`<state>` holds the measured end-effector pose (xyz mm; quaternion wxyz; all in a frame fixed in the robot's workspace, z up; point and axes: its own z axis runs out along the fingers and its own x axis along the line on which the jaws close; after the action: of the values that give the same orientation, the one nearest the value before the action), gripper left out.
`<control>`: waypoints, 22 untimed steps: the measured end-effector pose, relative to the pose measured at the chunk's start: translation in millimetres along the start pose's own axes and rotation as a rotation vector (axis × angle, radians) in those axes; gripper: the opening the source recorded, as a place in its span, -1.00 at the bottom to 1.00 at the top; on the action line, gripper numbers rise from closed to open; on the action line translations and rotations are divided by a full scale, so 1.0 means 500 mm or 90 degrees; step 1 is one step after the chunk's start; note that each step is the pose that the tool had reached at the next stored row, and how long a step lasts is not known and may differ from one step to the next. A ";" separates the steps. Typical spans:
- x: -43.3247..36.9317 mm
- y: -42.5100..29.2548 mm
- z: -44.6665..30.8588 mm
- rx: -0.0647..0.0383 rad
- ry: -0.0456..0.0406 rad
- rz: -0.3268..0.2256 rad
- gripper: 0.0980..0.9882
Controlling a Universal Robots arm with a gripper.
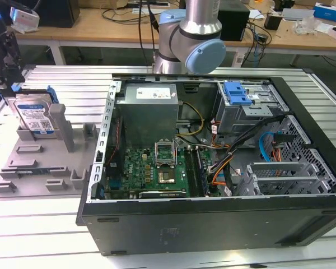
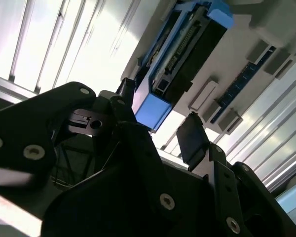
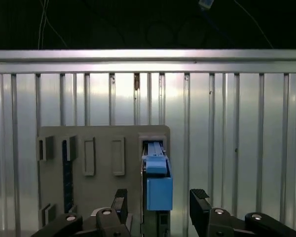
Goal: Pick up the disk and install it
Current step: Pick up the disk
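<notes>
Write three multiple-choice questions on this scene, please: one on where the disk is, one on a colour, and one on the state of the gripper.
1. Where is the disk?
A. Upright in the grey holder, at the exterior view's left of the computer case
B. Inside the computer case
C. Lifted in the air by the gripper

2. What colour is the carrier bracket around the disk?
A. Red
B. Blue
C. Yellow

3. How is the gripper?
A. Shut on the disk
B. Open, with one finger at each side of the disk
C. Shut, far from the disk

Answers:
1 A: the exterior view shows the disk standing in the holder, outside the case.
2 B: both wrist views show blue plastic on the disk's edge.
3 B: the first wrist view shows a gap between the fingers and the disk.
</notes>
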<state>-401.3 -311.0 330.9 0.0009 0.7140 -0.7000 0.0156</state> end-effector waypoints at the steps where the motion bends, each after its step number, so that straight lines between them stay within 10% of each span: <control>1: 0.000 0.003 0.003 0.000 -0.0001 -0.006 0.16; 22: 0.007 0.003 0.027 -0.006 -0.0003 -0.003 0.16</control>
<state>-402.6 -315.0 317.2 0.0043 0.7159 -0.6981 0.0120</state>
